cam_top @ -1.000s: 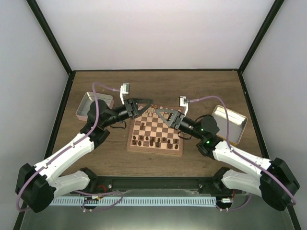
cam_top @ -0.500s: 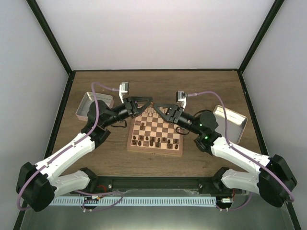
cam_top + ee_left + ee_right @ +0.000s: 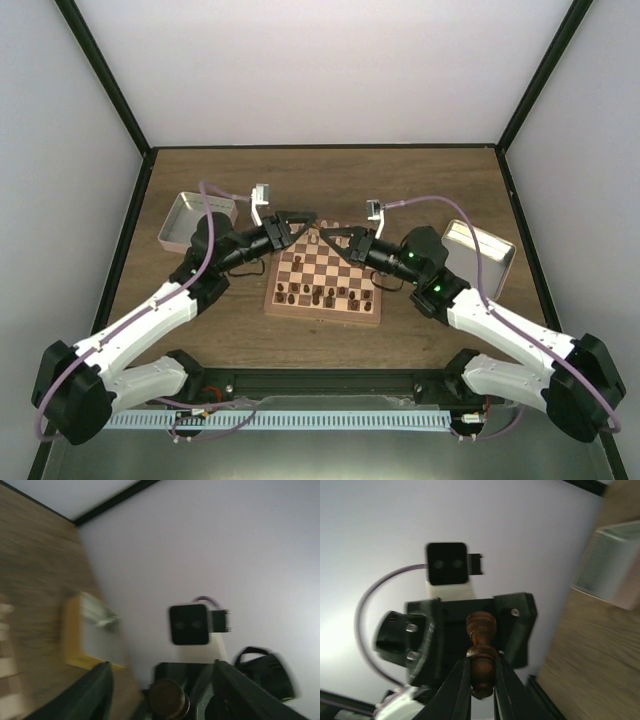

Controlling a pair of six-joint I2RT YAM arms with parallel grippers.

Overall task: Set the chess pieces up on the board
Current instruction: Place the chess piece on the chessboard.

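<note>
- Right fingers [image 3: 462, 681] pinch shut on the head end of a dark piece [image 3: 481, 626]. Its wide, flat base juts out past the tips.
- Left fingers [image 3: 95, 692] stand spread wide on either side of the piece's base, touching nothing and holding nothing.
- From above, the two arms meet nose to nose just over the far edge of the board [image 3: 322, 316], with the piece aloft between them and not yet on any square.
- Dark men [image 3: 320, 293] crowd the board's near rows; the wrist views are too blurred to show which squares are free.
- Trays [image 3: 185, 220] sit on the surface [image 3: 330, 185] at either side, well apart from the board.
- The step looks like a hand-off landing with the right arm. To do it well, the right arm should draw straight back so the base clears the open left fingers.
- The hold is at the head and the base leads, so the wrist will need turning until the base faces down.
- It should come down squarely over one vacant square and let go only once the base rests flat, clear of neighbours that tip easily.
</note>
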